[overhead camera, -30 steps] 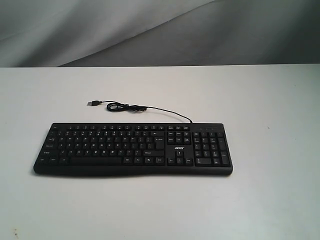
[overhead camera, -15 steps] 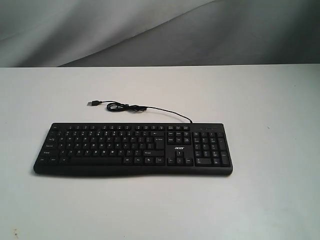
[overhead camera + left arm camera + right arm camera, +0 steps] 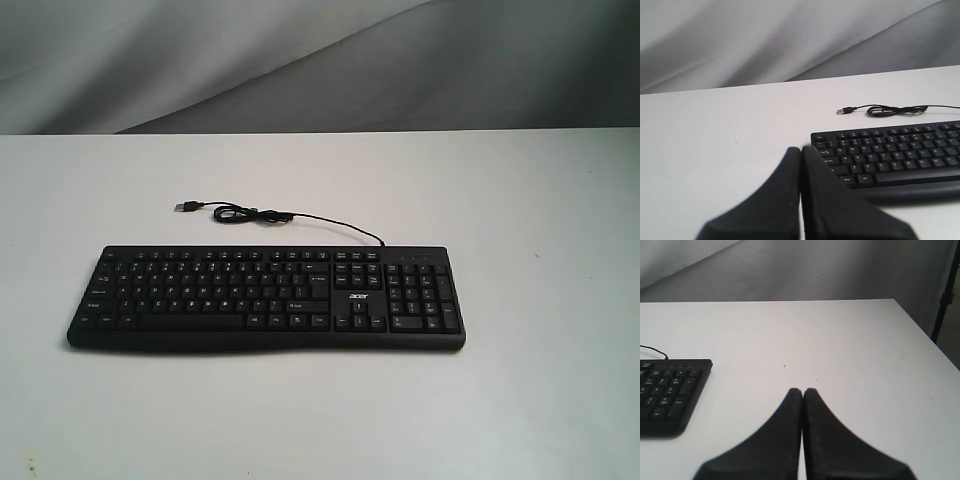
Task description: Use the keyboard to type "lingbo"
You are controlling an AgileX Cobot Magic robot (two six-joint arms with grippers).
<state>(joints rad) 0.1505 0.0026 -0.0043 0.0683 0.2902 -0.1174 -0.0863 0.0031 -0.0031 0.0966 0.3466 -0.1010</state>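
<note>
Wide black keyboard (image 3: 265, 297) lying mid-frame, white legends showing, cable (image 3: 245, 213) curling above, left gripper (image 3: 800, 150) and right gripper (image 3: 802, 391) sitting clenched.

White table (image 3: 520, 200) before draped grey backdrop (image 3: 200, 60)

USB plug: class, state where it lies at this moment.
In the exterior view the USB plug lies loose on the white table, beyond the left half of the keyboard, at the end of the coiled black cable.
</note>
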